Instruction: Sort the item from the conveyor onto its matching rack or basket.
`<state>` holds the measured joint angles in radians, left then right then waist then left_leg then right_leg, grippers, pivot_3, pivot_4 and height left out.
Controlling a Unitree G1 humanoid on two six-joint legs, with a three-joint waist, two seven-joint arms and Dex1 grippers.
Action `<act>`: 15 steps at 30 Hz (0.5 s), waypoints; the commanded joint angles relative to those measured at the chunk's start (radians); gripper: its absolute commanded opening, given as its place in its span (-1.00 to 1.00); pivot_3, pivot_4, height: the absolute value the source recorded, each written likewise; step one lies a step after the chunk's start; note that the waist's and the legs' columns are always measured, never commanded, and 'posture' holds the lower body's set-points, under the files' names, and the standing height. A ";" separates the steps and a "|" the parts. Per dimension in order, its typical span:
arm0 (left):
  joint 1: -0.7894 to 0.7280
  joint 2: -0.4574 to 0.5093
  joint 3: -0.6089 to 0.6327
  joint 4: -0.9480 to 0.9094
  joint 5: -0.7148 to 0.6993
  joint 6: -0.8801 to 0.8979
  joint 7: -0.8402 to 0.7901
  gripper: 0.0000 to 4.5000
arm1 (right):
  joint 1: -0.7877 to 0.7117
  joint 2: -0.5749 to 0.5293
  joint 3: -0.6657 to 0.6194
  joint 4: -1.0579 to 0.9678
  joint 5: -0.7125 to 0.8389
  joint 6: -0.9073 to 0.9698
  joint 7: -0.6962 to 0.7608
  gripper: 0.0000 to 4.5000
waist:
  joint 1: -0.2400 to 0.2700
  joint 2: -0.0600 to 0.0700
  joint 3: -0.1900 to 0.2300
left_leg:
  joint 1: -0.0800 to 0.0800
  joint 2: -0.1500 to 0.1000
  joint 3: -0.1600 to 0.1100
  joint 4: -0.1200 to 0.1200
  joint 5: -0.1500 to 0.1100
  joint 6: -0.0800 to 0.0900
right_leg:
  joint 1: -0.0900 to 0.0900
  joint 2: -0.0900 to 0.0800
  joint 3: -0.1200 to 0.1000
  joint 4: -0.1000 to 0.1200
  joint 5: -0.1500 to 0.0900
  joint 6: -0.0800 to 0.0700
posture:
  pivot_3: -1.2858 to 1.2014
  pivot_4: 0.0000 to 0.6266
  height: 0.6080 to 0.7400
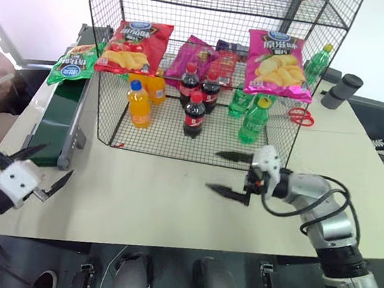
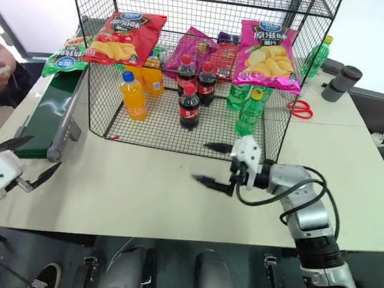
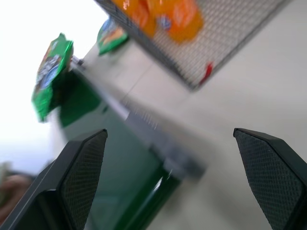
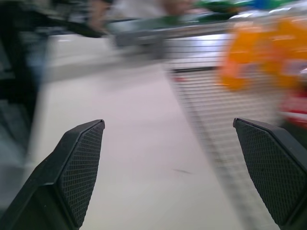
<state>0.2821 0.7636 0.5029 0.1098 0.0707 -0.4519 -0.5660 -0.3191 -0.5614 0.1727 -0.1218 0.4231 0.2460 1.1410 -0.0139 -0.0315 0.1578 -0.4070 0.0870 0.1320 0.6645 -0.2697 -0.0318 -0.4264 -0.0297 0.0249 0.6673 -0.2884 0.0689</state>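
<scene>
1. The large glossy green crisps bag (image 1: 77,64), with a blue-white oval logo whose lettering I cannot read, lies on the far end of the long dark green conveyor belt (image 1: 56,119) framed in grey metal, just beside the left wall of the tall black wire-mesh rack (image 1: 213,9); nothing grips it.
2. My left end effector (image 1: 40,167) hangs over the near left corner of the pale bench (image 1: 159,195), near the conveyor's near end, its two black fingers spread wide and empty; the green bag is well apart from it.
3. My right end effector (image 1: 229,173) hovers above the bench just in front of the mesh pen, pointing to the left, fingers wide apart and holding nothing.
4. On the rack's sloped shelf lean a red crisps bag (image 1: 135,45) and a pink crisps bag (image 1: 277,65), each with an oval logo at the top; the print is too small to read.
5. Below stand an orange drink bottle (image 1: 139,104), dark cola bottles with red labels (image 1: 194,115) and green bottles (image 1: 254,122); red-handled scissors (image 1: 301,116) lie on the bench beside the mesh.
</scene>
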 commanded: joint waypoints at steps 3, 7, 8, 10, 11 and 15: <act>0.072 0.072 0.111 0.023 0.227 -0.130 0.210 1.00 | -0.070 0.057 0.003 0.012 0.018 -0.002 0.004 0.99 | -0.001 -0.001 -0.001 | 0.000 0.000 0.001 0.000 0.000 0.000 | 0.000 -0.001 0.000 0.000 0.000 -0.001 | 0.03 -0.52 1.00; 0.119 0.087 0.115 0.043 0.324 -0.132 0.309 1.00 | -0.097 0.099 0.026 0.043 -0.008 -0.036 0.006 0.99 | -0.002 -0.002 -0.001 | 0.000 0.000 0.002 0.000 0.000 0.000 | 0.000 -0.001 0.000 0.000 0.000 -0.001 | 0.03 -0.52 1.00; 0.127 0.089 0.112 0.047 0.340 -0.131 0.326 1.00 | -0.106 0.115 0.037 0.061 -0.029 -0.060 -0.001 0.99 | -0.002 -0.002 -0.001 | 0.000 0.000 0.002 -0.001 0.000 0.000 | 0.000 -0.001 0.000 0.000 0.000 -0.001 | 0.03 -0.52 1.00; 0.142 0.101 0.108 0.056 0.389 -0.125 0.369 1.00 | -0.126 0.146 0.044 0.090 -0.060 -0.091 -0.025 0.99 | -0.003 -0.002 -0.001 | 0.000 0.000 0.002 -0.001 0.000 0.000 | -0.001 -0.001 -0.001 0.000 0.000 -0.001 | 0.03 -0.52 1.00; 0.146 0.106 0.108 0.064 0.403 -0.112 0.383 1.00 | -0.134 0.157 0.043 0.098 -0.060 -0.092 -0.030 0.99 | -0.003 -0.002 -0.001 | 0.000 0.000 0.002 -0.001 0.000 0.000 | -0.001 -0.001 -0.001 0.000 0.000 -0.001 | 0.03 -0.52 1.00; 0.139 0.122 0.099 0.084 0.389 -0.100 0.401 1.00 | -0.127 0.155 0.030 0.094 -0.053 -0.088 -0.021 0.99 | -0.001 -0.002 -0.001 | 0.000 0.000 0.003 -0.001 0.000 0.000 | -0.001 -0.001 -0.001 0.000 0.000 -0.001 | 0.03 -0.52 1.00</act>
<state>0.4242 0.8660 0.5895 0.1962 0.4708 -0.5537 -0.1820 -0.4426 -0.4008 0.2256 -0.0071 0.3593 0.1691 1.1148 -0.0147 -0.0336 0.1564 -0.4071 0.0871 0.1348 0.6634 -0.2700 -0.0316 -0.4273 -0.0312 0.0243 0.6670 -0.2882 0.0682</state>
